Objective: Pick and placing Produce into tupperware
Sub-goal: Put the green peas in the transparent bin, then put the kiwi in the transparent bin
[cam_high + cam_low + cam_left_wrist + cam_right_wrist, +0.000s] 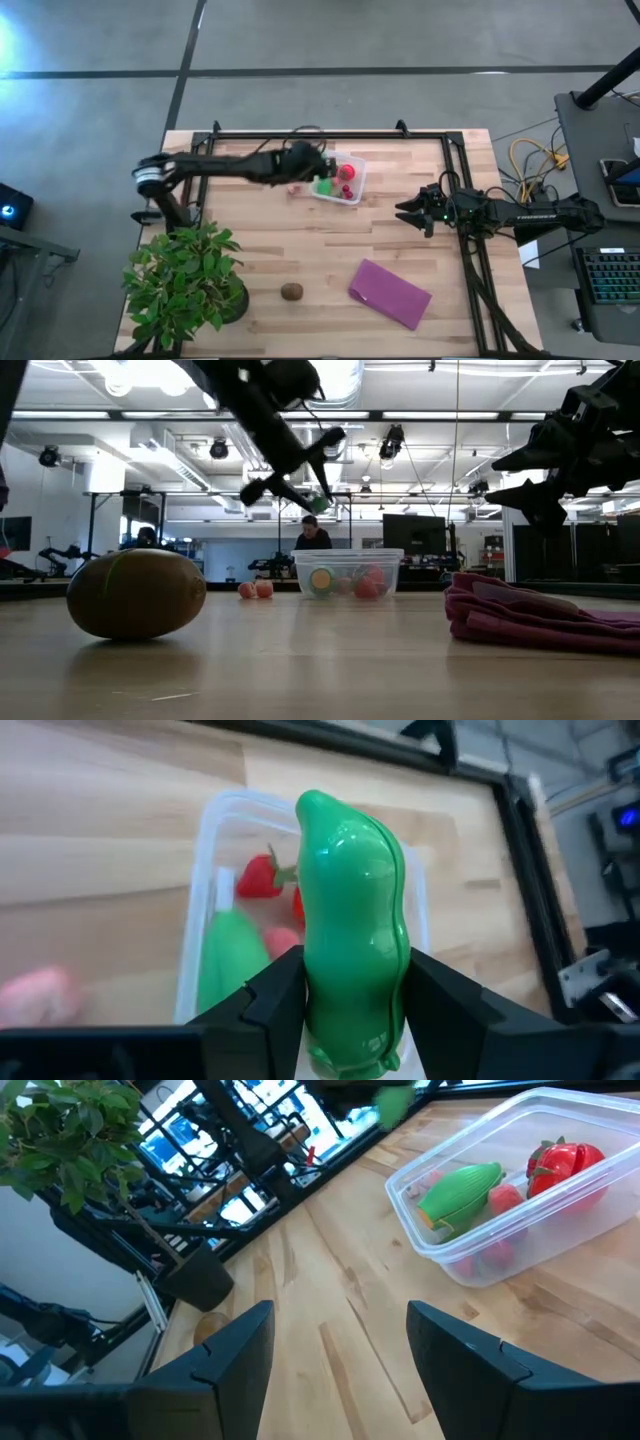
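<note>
The table (300, 250) is pale planked wood, smooth and matt. The tub (500, 1260) is clear, thin plastic. The green pod (352, 930) between the left gripper's (345, 1010) dark matt fingers is glossy moulded plastic. The purple cloth (540, 615) lies soft and creased.

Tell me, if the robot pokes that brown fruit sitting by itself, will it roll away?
Probably, a little. The brown fruit is egg-shaped and smooth, resting on its side on the flat table, so a poke would likely make it wobble and roll crookedly. It looks like a hard toy, so it probably won't squash.
</note>
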Tool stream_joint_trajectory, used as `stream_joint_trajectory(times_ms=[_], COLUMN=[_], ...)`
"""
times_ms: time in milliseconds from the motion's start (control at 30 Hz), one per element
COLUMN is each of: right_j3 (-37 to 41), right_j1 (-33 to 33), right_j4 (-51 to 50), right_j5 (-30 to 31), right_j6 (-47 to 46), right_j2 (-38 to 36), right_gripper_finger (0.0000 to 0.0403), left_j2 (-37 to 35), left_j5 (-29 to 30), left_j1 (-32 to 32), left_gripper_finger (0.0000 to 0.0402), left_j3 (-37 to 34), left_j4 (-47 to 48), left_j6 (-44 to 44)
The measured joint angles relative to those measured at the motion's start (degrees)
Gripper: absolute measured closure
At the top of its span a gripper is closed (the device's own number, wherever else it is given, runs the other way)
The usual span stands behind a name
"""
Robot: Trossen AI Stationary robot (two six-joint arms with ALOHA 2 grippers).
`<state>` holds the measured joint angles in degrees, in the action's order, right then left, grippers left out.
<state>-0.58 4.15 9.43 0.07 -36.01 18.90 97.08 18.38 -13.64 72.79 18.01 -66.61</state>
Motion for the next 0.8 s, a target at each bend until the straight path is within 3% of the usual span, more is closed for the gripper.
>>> stream_joint_trajectory(times_ms=[167,400,633,800], right_j3=[0.00,0.00,0.00,0.00], right_j1=[-0.01,0.00,0.02,0.02], right_j4=[-0.02,0.01,0.00,-0.13], right_j5=[-0.02,-0.02,-0.02,0.01], right_j6=[0.00,-0.01,0.00,0.00], right_j2=[0.04,0.00,0.00,0.03], right_gripper_finger=[0.0184,0.0184,0.0184,0.0184], left_j2=[9.71,17.26,15.22,9.05], left_j5=[-10.71,-11.84,-12.72,-12.33], left_j1=[-3.29,-3.27,-3.16,-0.58], left_gripper_finger=[0.0265,0.0238,0.0162,0.0138], left_j3=[8.48,15.61,15.96,16.75], left_j4=[0.25,8.38,10.95,17.08], left_j6=[5.37,9.82,11.91,29.60])
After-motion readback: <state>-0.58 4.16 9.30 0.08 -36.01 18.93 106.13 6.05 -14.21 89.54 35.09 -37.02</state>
